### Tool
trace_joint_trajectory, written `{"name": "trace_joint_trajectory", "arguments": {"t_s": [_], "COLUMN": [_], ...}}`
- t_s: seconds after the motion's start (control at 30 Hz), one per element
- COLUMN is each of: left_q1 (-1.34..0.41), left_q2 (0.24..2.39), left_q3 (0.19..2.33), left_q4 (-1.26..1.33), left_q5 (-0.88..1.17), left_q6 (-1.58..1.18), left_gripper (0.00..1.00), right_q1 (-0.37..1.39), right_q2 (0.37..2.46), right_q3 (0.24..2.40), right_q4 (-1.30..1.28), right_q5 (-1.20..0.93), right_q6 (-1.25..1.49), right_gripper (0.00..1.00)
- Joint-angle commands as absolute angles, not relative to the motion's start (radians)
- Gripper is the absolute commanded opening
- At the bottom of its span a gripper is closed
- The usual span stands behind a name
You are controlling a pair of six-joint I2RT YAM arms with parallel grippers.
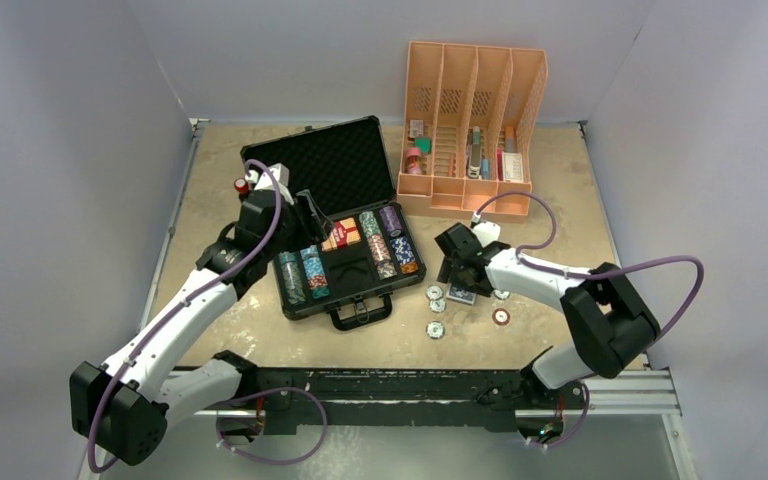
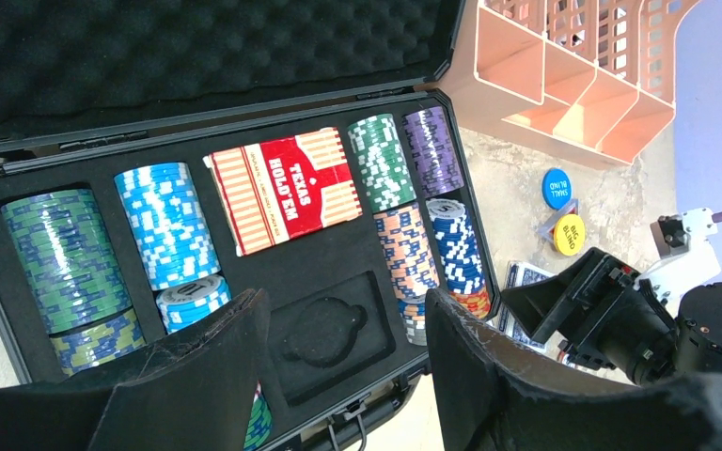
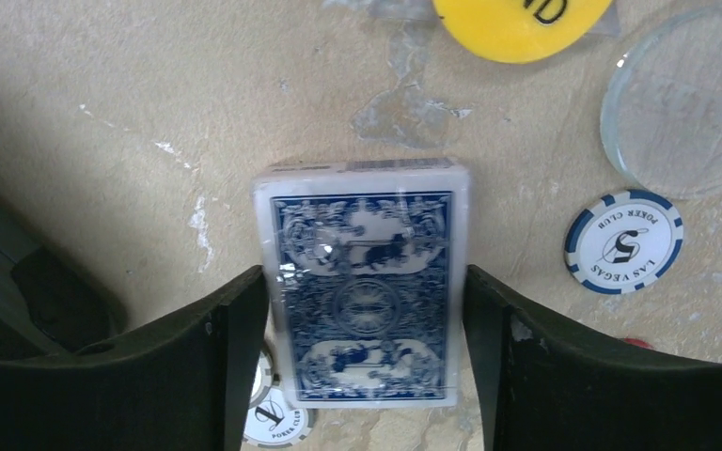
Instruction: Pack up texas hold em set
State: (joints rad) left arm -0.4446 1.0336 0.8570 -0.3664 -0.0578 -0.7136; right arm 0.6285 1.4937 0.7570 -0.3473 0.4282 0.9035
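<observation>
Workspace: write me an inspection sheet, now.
Surface: tan tabletop, stained.
Job's things: black case open, chip stacks and red deck seated; blue deck, loose chips and yellow button outside on the tabletop.
Clutter: orange organizer behind the case; red-topped cylinder at its left.
Pincers: left pincer open above the case; right pincer open, astride the blue deck.
Cables: purple cables loop off both arms, clear of the job's things.
Surroundings: grey walls.

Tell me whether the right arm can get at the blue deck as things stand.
Probably yes. The right arm has its jaws open on either side of the blue deck, with nothing between. A chip lies at the deck's corner and might get nudged.
</observation>
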Motion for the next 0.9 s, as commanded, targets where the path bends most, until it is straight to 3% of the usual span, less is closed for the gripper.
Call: {"name": "trace_joint_trajectory", "arguments": {"t_s": [0.0, 0.13, 0.4, 0.63, 0.87], "left_q1": [-0.438, -0.437, -0.439, -0.436, -0.436], "left_q2": [1.033, 1.035, 1.047, 1.061, 1.1], "left_q3": [0.861, 0.863, 0.889, 0.947, 0.981], "left_q4": [-0.349, -0.354, -0.357, -0.289, -0.204], "left_q5": [-0.075, -0.086, -0.073, 0.121, 0.366], "left_q6": [-0.696, -0.697, -0.73, -0.796, -0.846], "left_gripper": [0.61, 0.61, 0.61, 0.62, 0.7], "right_q1": [0.637, 0.64, 0.642, 0.642, 0.657], "right_q2": [1.514, 1.451, 1.274, 1.086, 1.138], "right_q3": [0.738, 0.748, 0.815, 0.768, 0.8], "right_q4": [-0.393, -0.383, -0.245, 0.157, 0.396], "right_q5": [0.414, 0.476, 0.486, 0.199, -0.275], "right_q6": [0.995, 0.975, 0.72, 0.36, 0.137], "right_gripper": [0.67, 0.56, 0.55, 0.55, 0.55]}}
